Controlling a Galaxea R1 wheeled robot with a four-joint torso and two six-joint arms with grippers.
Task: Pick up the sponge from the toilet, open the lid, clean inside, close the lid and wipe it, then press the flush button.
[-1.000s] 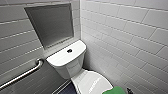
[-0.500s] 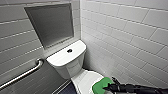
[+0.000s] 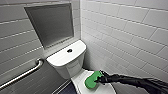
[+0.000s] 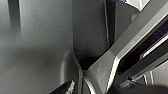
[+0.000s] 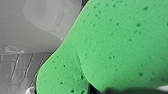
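The sponge (image 3: 92,80) is gripped tight in the right hand (image 3: 100,79), wiping the closed lid (image 3: 79,82), in front of the cistern. So pickup looks done. Lid seems down, so the rest of the wiping and the flush button (image 3: 69,50) are left. The arm reaches in low, stretched nearly straight toward the toilet.

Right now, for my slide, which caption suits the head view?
Right gripper holds the green sponge at the white toilet, in front of its flush button.
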